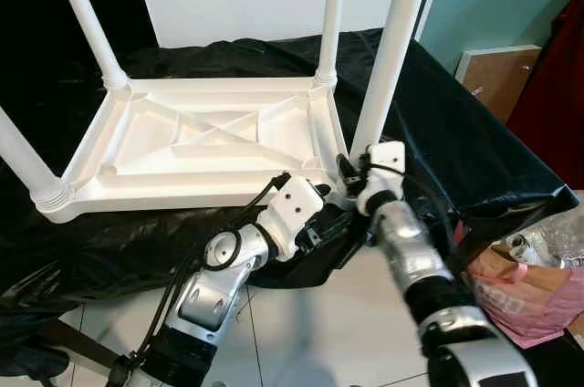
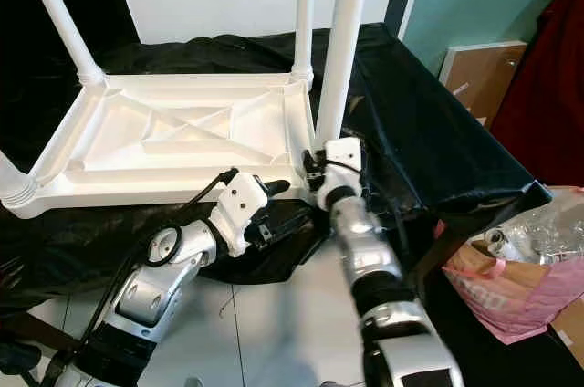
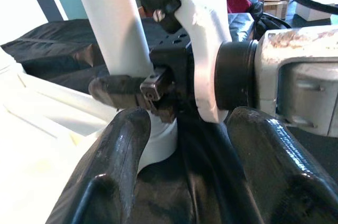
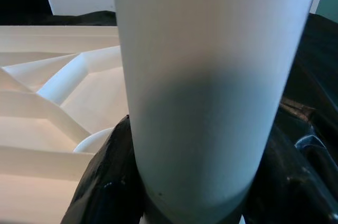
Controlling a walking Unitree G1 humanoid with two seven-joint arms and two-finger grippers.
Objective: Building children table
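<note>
The right gripper [image 1: 351,171] clamps the near-right table leg [image 1: 391,49], which stands upright at twelve o'clock from it above the upturned tabletop's [image 1: 196,136] corner socket, while the left gripper [image 1: 321,193] waits open at eight o'clock.

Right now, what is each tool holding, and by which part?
The right tool grips the near-right table leg near its base. The left tool holds nothing.

Bright even indoor light, head views sharp, wrist views soft up close, gloss on black fingers [image 3: 274,145]
</note>
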